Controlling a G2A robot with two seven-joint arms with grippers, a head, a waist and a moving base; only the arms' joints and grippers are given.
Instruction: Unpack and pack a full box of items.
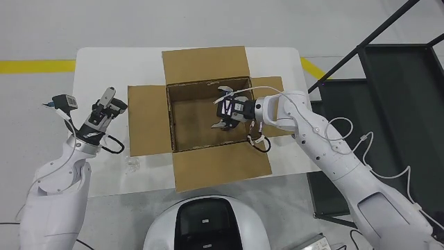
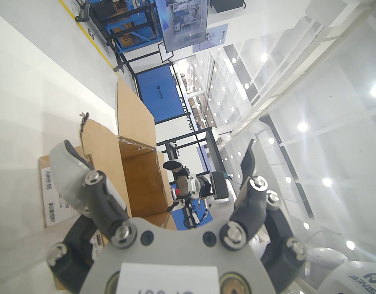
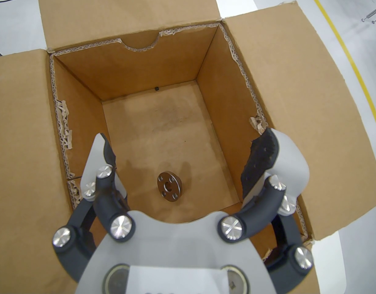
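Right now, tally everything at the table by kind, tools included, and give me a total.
Cardboard box, flaps open: 1
Metal disc, on the box floor: 1
Tools, both open: 2 (left tool, right tool)
Total: 4

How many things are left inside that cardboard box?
1: a small round metal disc lies on the floor of the box, below the open right gripper. The gripper's body may hide a bit of floor.
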